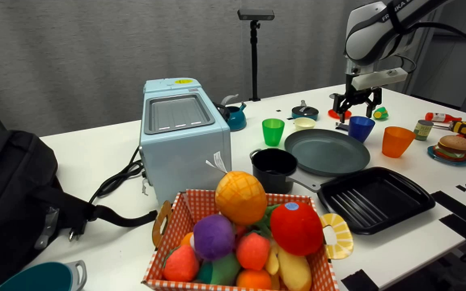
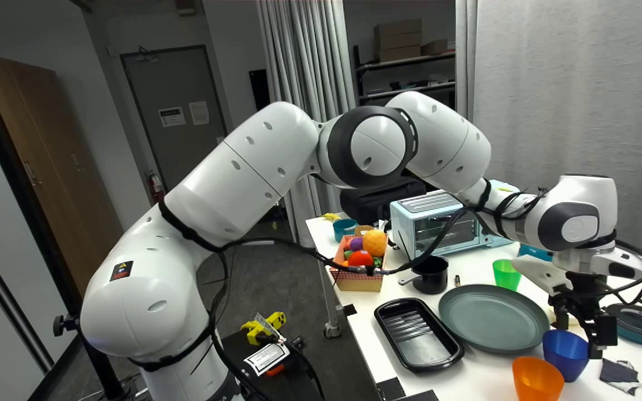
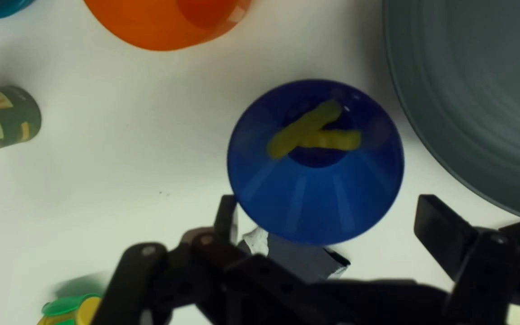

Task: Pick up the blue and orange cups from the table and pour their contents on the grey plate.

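Blue cup (image 3: 316, 203): translucent plastic, upright on the table (image 1: 95, 153), just beside the rim of the grey plate (image 1: 326, 153).
Yellow bits (image 3: 305, 129): two stubby sticks, one lying across the other, low inside the blue cup.
Gripper (image 1: 356, 114): spread wide, with nothing in its grasp; it hung low at the blue cup, its fingers (image 3: 443, 230) well apart. In the wrist view one fingertip showed right by the cup's rim; whether the two touched could not be told.
Orange cup (image 1: 397, 142): upright too, near the blue one; what it held could not be made out.
Grey plate: round, broad, flat on the table between the blue cup and a black pot (image 1: 267, 178).
Dark scrap (image 2: 619, 374): ragged, on the table by the blue cup.
Table: white, bearing also a green cup (image 1: 273, 132), a black ridged tray (image 1: 378, 202), a pale-blue toaster oven (image 1: 188, 157) and a checkered basket (image 1: 200, 198) heaped with toy fruit (image 1: 241, 198).
Room: grey curtain (image 1: 95, 60) behind, a closed door (image 2: 181, 150) and a wooden cabinet (image 2: 31, 128) beyond the arm (image 2: 254, 161).
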`<state>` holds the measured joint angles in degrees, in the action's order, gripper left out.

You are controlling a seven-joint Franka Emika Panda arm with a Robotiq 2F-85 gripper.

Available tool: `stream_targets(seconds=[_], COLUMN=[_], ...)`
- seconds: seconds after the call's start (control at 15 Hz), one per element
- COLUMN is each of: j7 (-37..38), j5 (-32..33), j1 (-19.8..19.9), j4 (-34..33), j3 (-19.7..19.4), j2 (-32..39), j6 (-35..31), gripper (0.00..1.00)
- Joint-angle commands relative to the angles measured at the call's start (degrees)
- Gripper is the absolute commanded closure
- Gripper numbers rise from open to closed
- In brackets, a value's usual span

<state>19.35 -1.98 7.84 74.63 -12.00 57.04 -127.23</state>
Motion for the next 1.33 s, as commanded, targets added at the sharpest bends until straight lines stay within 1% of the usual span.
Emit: stream_targets(seconds=[0.0,0.53,1.27], j7=[1.3,0.5,0.1], j5=[0.7,0.4,0.2], j1=[-0.1,-0.1,-0.4], j4=[-3.3,-1.2,1.8], j3=[-0.5,0.0,0.4], j2=[2.0,0.2,-0.2], j6=[1.0,0.6,0.7], gripper=[0.00,0.00,0.00])
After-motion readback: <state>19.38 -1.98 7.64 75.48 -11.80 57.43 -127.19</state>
